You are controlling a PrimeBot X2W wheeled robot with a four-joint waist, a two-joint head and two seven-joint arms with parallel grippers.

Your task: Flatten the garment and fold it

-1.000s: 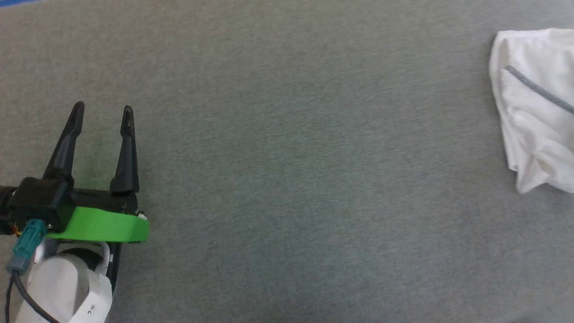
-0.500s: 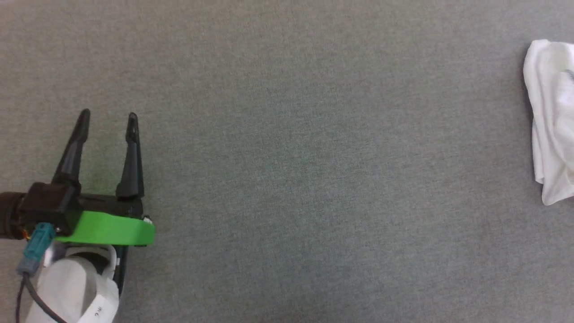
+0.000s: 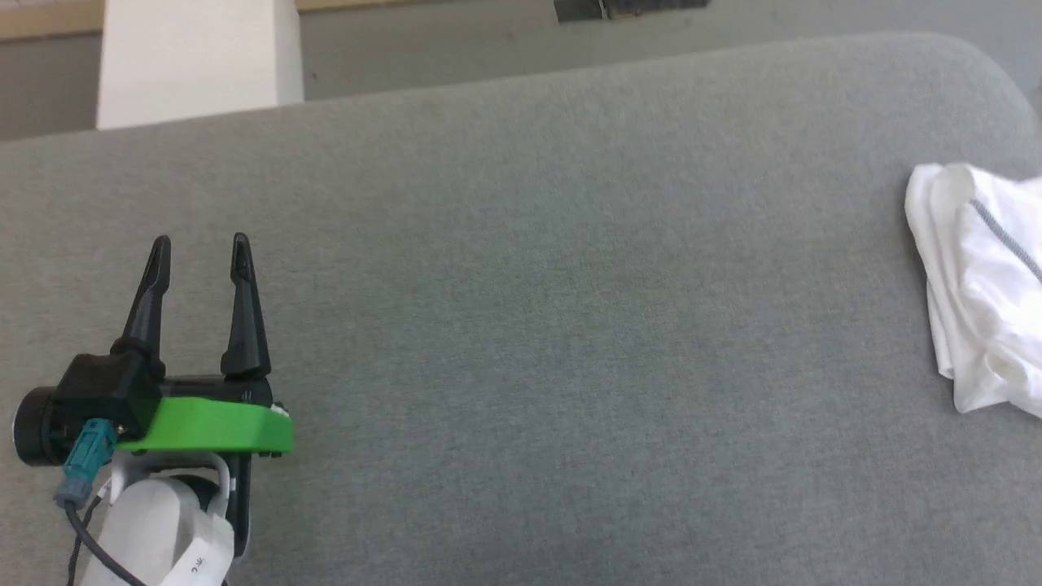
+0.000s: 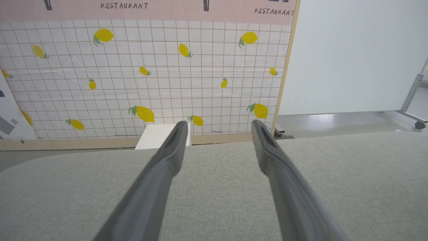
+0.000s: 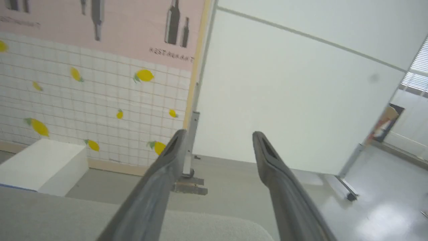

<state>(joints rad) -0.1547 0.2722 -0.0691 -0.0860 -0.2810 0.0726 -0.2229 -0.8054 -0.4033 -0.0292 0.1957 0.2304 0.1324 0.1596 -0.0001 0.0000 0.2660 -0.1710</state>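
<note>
Head view has the left gripper point(image 3: 200, 240) at the lower left, over a grey padded surface point(image 3: 529, 325). Its 2 dark fingers stand apart with nothing between them, and a green band point(image 3: 203, 427) sits behind them at the wrist. The garment point(image 3: 985, 285) lies crumpled on the same surface at the right edge of the picture, where the frame cuts it off. It is well apart from the left gripper, and nothing touches it. A dark grey zigzag seam point(image 3: 1005, 240) runs diagonally across its white cloth. Past the surface's far edge, at the upper left, stands a white box point(image 3: 195, 61) on the floor.

Left wrist view looks along the left gripper point(image 4: 219, 123), spread wide and empty above the padded surface point(image 4: 217, 187). Ahead is a tiled wall point(image 4: 167, 77) printed with lemons, and the white box point(image 4: 160, 135) stands at its foot. A plain white panel point(image 4: 351, 57) stands to the right.

Right wrist view, slightly blurred, shows the right gripper point(image 5: 219, 133) with its 2 fingers apart, holding nothing. It points over the rounded end of the padded surface point(image 5: 100, 221) toward the white panel point(image 5: 284, 100), with the white box point(image 5: 40, 165) at the lower left.
</note>
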